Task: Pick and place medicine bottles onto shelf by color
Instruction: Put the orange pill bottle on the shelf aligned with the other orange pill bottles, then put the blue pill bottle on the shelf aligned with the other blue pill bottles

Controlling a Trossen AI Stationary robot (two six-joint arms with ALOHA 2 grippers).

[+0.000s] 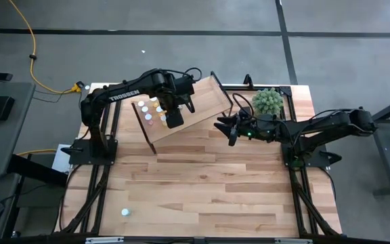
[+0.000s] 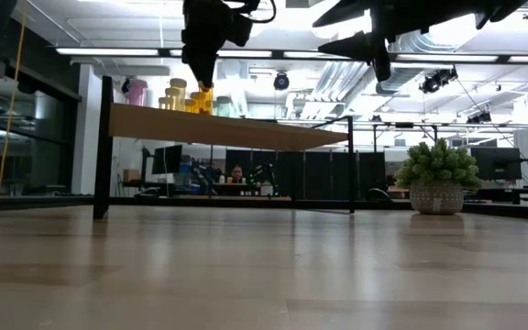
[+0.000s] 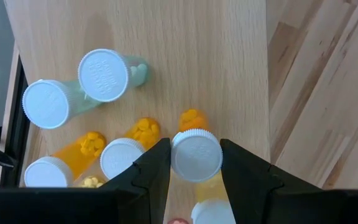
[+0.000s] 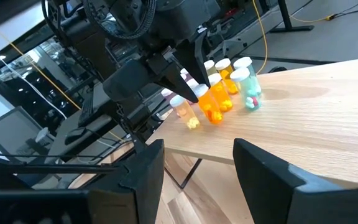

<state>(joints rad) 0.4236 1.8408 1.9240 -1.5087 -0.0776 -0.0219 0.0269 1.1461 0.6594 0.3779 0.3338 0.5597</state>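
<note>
The light-wood shelf [image 1: 198, 108] stands at the table's far middle. Several medicine bottles with white caps are grouped at its left end: teal [image 3: 104, 74], orange [image 3: 124, 155] and yellow [image 4: 188, 113]. My left gripper [image 3: 196, 163] hangs over them, pointing down, shut on an orange bottle [image 4: 213, 102]. To the right of the shelf, my right gripper [image 4: 194, 180] hovers open in the air, level and facing the shelf, with nothing between its fingers. One more bottle [image 1: 125, 212] stands on the tabletop near the front left. My left gripper pinches the orange bottle's white cap [image 3: 196, 140] between its two fingers [image 3: 157, 168], one on either side. The fingers come from above, pointing down. The bottle is upright below them, and its bottom [image 4: 215, 118] looks to be on the shelf among the other bottles.
A fuzzy green plant in a pot [image 1: 268, 102] stands at the far right, just behind my right arm. The shelf's right half [image 1: 212, 95] is bare wood. The tabletop [image 1: 208, 190] in front of the shelf has wide free room.
</note>
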